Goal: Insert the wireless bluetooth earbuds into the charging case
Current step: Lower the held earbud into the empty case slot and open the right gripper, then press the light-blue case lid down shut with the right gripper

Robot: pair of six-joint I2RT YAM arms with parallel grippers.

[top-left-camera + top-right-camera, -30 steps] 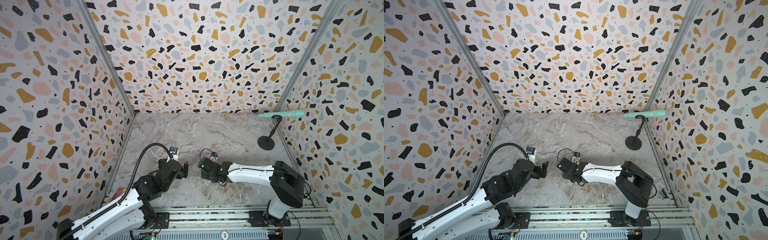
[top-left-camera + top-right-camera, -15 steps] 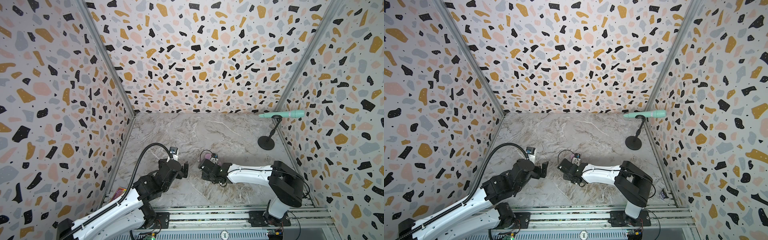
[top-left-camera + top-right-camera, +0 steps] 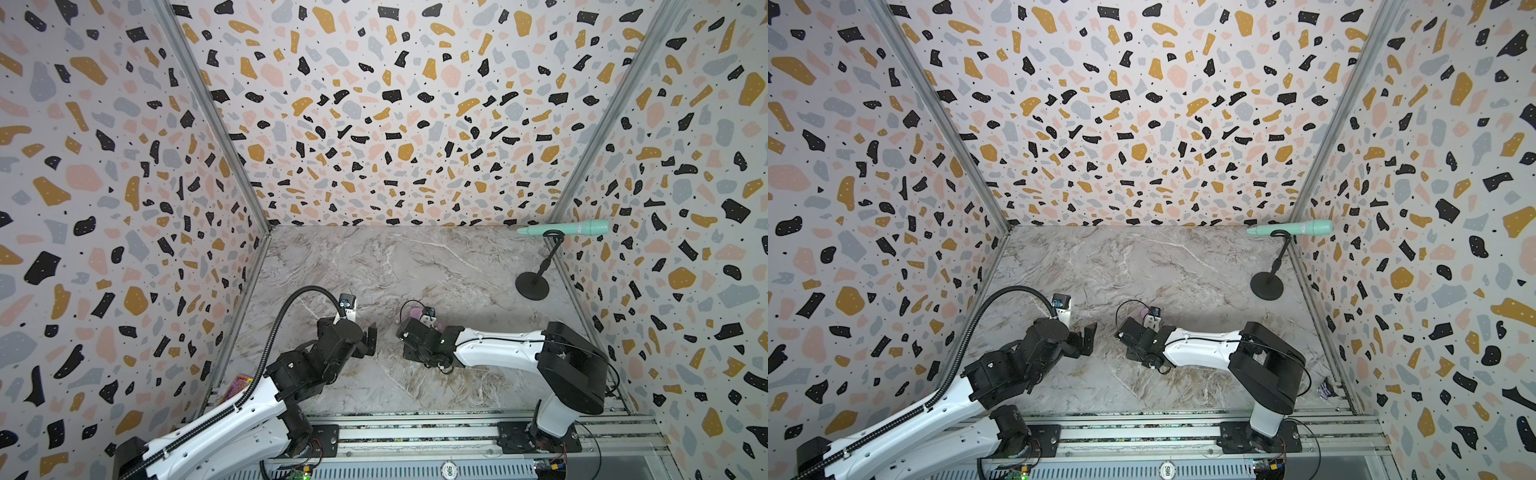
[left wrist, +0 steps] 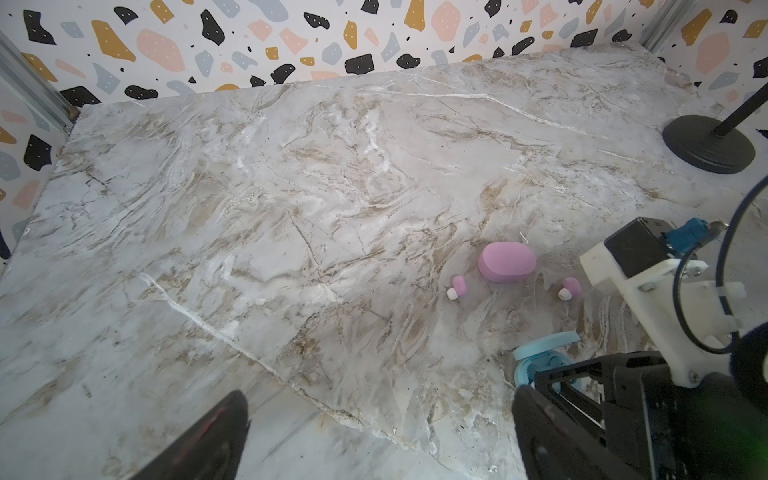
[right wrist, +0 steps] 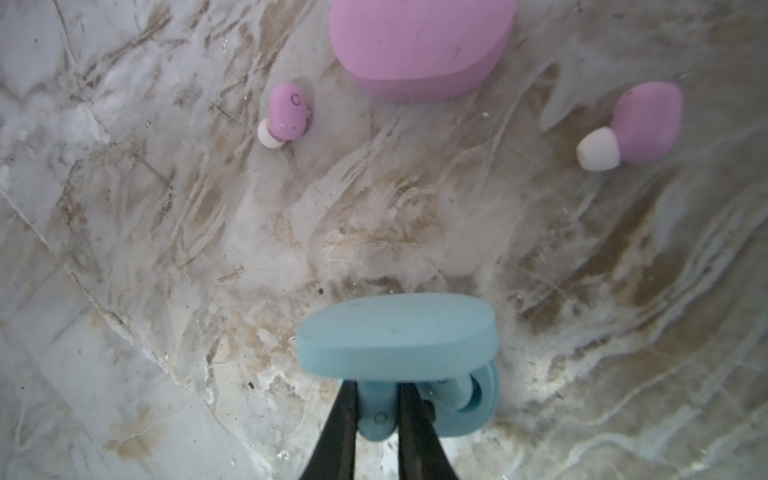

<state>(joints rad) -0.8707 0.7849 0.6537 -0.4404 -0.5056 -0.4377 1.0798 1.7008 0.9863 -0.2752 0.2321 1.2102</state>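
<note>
Right wrist view alone shows right jaws pinching blue earbud [image 5: 376,417] — left jaws wide, empty.

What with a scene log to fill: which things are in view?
grey veined marble tabletop: one, grey, under everything
closed pink pill-shaped case: one, pink, mid-tabletop
small pink white-tipped earbuds: two, pink, loose either side of that case
open light blue pill-shaped case: one, light blue, nearer the robot
small light blue earbuds: two seen, light blue, one gripped at the open case, one seated in it
mint green microphone: one, on black round-based stand, far right corner
left pincer: one, black, open, empty
right pincer: one, black, shut on the gripped earbud
</note>
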